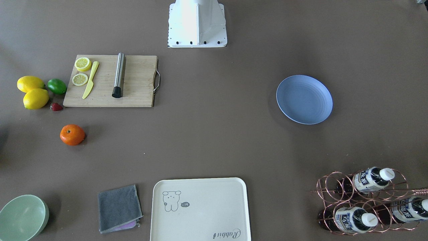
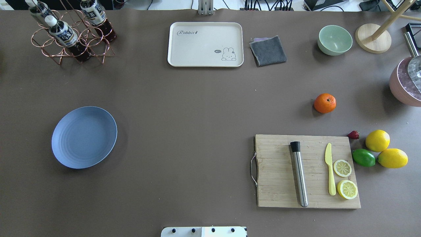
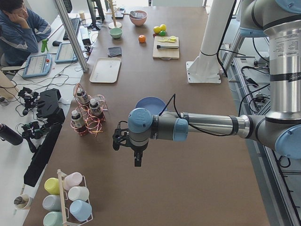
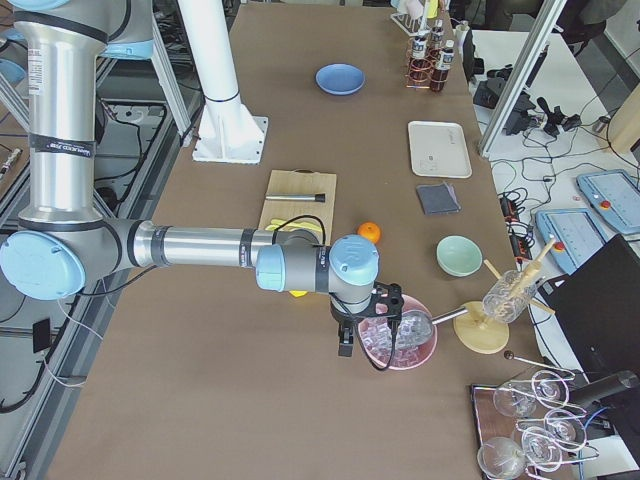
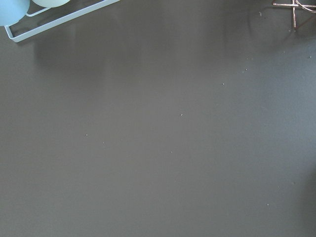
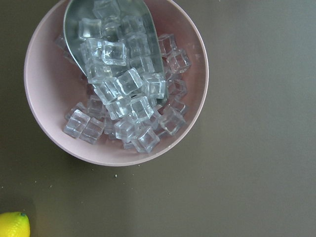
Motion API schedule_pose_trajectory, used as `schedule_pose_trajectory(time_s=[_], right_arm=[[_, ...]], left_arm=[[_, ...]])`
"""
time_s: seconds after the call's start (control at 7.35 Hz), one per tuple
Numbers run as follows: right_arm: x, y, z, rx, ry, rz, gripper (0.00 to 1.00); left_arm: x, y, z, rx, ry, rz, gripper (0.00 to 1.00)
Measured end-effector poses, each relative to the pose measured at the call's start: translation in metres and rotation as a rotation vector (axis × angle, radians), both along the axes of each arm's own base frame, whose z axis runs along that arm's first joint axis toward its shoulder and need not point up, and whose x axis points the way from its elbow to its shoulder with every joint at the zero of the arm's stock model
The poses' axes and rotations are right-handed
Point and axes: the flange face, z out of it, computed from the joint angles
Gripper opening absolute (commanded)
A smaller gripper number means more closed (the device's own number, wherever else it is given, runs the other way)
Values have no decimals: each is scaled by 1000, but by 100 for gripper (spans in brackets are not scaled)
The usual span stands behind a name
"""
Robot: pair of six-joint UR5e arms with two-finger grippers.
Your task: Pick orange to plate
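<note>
The orange (image 2: 325, 103) rests on the brown table on my right side, just beyond the cutting board (image 2: 307, 171); it also shows in the front view (image 1: 72, 134). The blue plate (image 2: 84, 137) lies bare on my left side. Both grippers show only in the side views, so I cannot tell whether they are open or shut. My left gripper (image 3: 137, 159) hangs over bare table near the plate (image 3: 150, 104). My right gripper (image 4: 345, 342) hangs above a pink bowl of ice cubes (image 6: 116, 81), to the right of the orange (image 4: 369, 232).
Two lemons (image 2: 377, 140), a lime (image 2: 363, 157) and a strawberry (image 2: 353, 134) lie right of the board, which carries a knife, lemon slices and a steel muddler. At the far edge stand a cream tray (image 2: 205, 44), grey cloth (image 2: 268, 50), green bowl (image 2: 334, 39) and bottle rack (image 2: 70, 33).
</note>
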Motion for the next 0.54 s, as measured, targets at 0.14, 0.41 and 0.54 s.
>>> schedule_pose_trajectory(time_s=[0.14,0.41,0.54], right_arm=[[0,-1,-1,2,0,0,100],[0,-2,-2,6,1,0,100],[0,-2,-4,10,1,0,100]], left_arm=[[0,-2,-1,3,0,1,98],[-1,-16,-14,29,4,-3,98],[-1,-22,-20,39,7,-5,98]])
